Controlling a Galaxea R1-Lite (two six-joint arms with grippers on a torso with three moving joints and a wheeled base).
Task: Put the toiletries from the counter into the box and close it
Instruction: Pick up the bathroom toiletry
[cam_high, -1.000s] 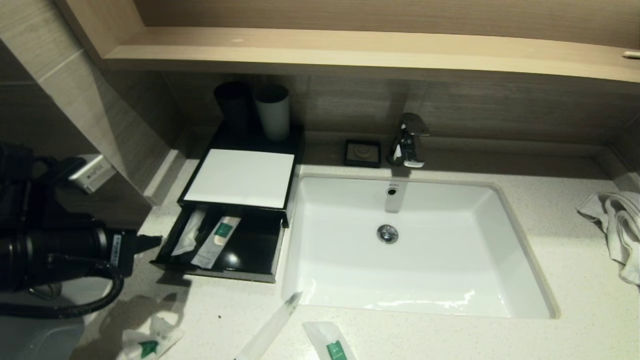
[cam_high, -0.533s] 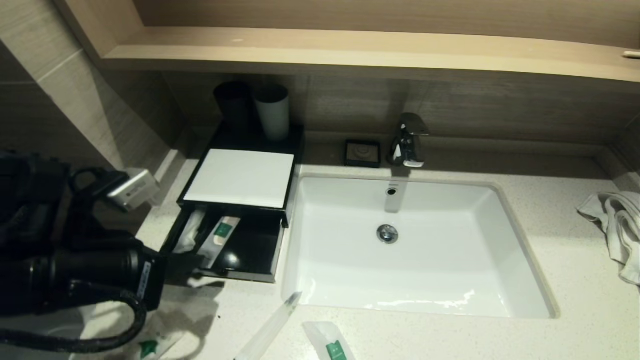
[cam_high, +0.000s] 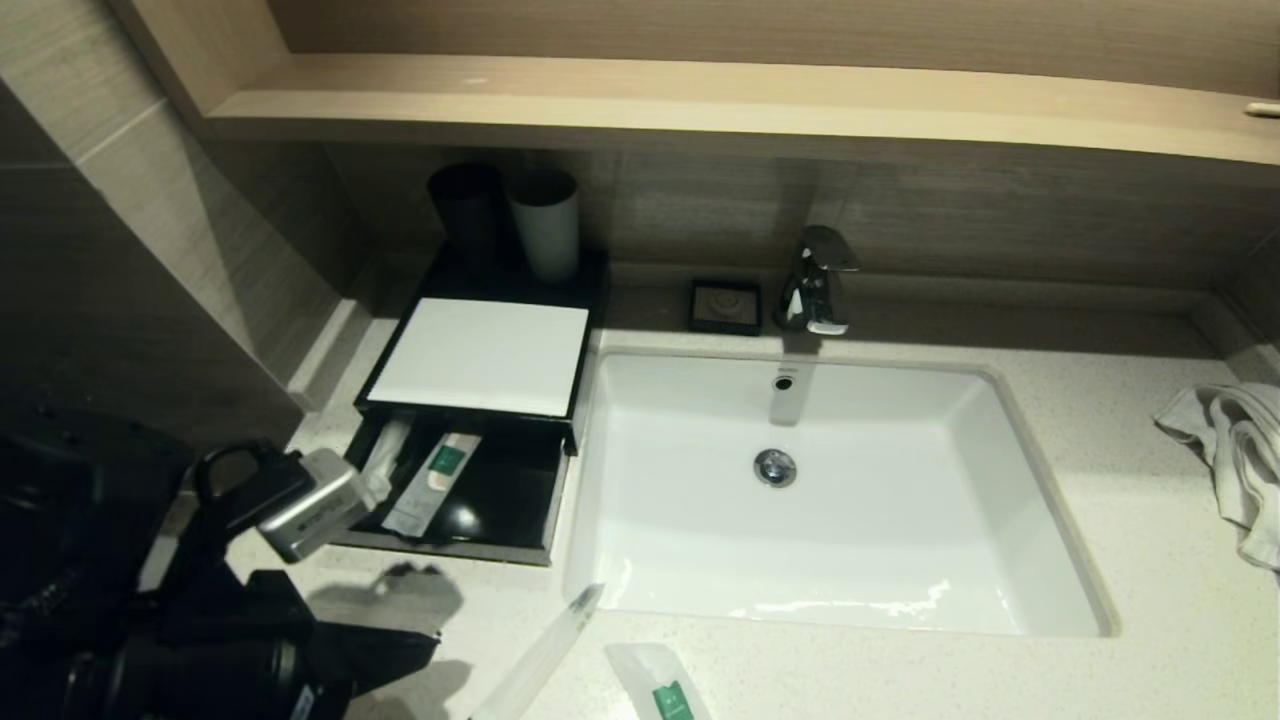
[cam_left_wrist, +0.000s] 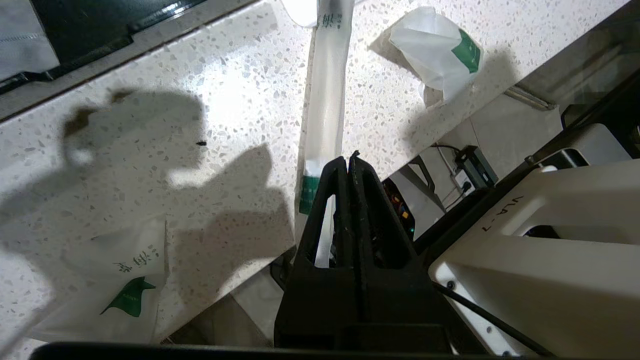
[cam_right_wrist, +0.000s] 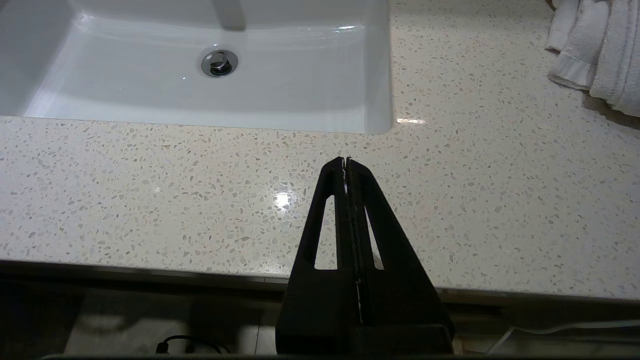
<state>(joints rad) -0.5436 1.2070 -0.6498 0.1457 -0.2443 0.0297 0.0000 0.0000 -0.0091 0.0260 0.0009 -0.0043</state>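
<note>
Clenched tight and holding nothing, the left claw (cam_left_wrist: 348, 162) hangs low over the front left edge of the table (cam_high: 1150, 560), its black arm reaching in from the lower left corner of the head view, the wrist camera box riding above it. Right under its tips lies a long clear-wrapped stick (cam_left_wrist: 327, 95), running from the table's front edge toward the sink (cam_high: 700, 560). A crumpled sachet with a green label (cam_left_wrist: 440, 47) lies just beside that stick, and a flatter sachet (cam_left_wrist: 122, 280) sits on the stick's other side at the near edge. The right claw (cam_right_wrist: 346, 162), fingers pressed together and empty, is parked over the front edge of the table by the sink's right corner. Farther back, the black box (cam_high: 480, 350) stands left of the sink, its front drawer (cam_high: 450, 545) pulled open with two wrapped sachets (cam_high: 430, 485) inside. Two cups (cam_high: 545, 225) stand on the back of the box's top; a white towel (cam_high: 1235, 440) lies at far right.
</note>
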